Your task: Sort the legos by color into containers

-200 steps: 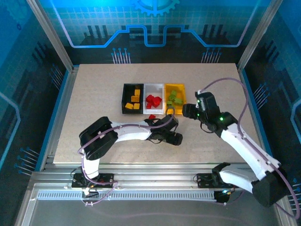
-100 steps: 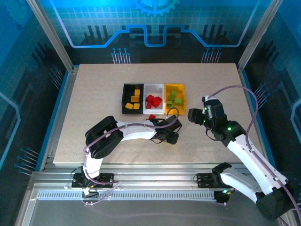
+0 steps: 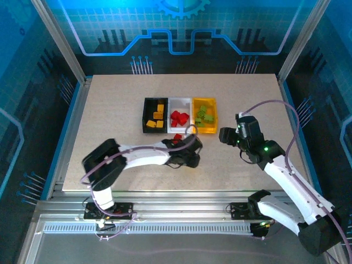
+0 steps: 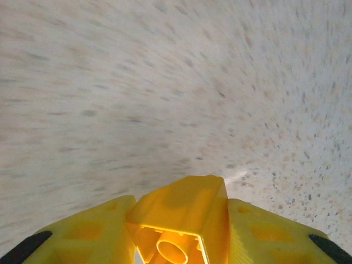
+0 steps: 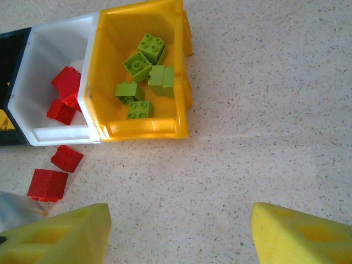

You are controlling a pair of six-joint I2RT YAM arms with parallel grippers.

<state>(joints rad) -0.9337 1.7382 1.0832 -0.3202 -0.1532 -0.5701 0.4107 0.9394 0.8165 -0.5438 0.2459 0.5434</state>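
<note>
Now that the left gripper [image 4: 179, 228] has closed on an orange-yellow brick [image 4: 184, 201], the black bin [image 3: 146, 114] looks next, while the right gripper [image 5: 181, 223] hangs wide, empty.

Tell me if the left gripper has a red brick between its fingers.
No: the left wrist view shows the left gripper closed on an orange-yellow brick, with a finger pressed against each side.

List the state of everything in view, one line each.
left gripper, shut on yellow brick
right gripper, open, empty
black bin, holds yellow bricks
white bin, holds red bricks
yellow bin, holds green bricks
two loose red bricks, on table
</note>
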